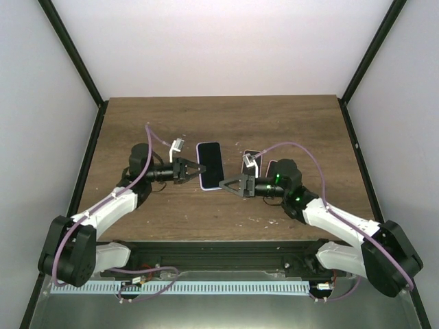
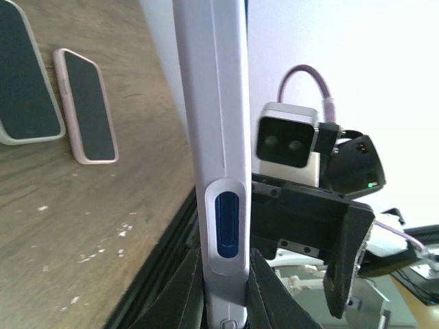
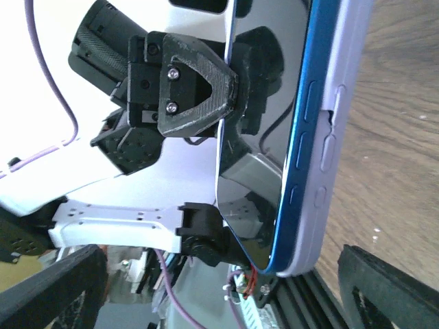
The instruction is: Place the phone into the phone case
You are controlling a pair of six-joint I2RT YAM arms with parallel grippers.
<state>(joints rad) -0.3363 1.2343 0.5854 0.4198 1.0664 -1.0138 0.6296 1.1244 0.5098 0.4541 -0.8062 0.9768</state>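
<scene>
Top external view: the left end effector (image 1: 196,169) is clenched on the left long edge of the phone (image 1: 210,164), at the centre of the worktop (image 1: 295,123). Right wrist view: the blue phone sits in the lilac phone case (image 3: 337,137), with its blue edge showing above the case lip. The right end effector (image 1: 230,184) is released, with its 2 fingers spread either side of the phone's near end.

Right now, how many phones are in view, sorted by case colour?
lavender-cased phone: 1
pink-cased phone: 1
grey-cased phone: 1
Total: 3
</scene>
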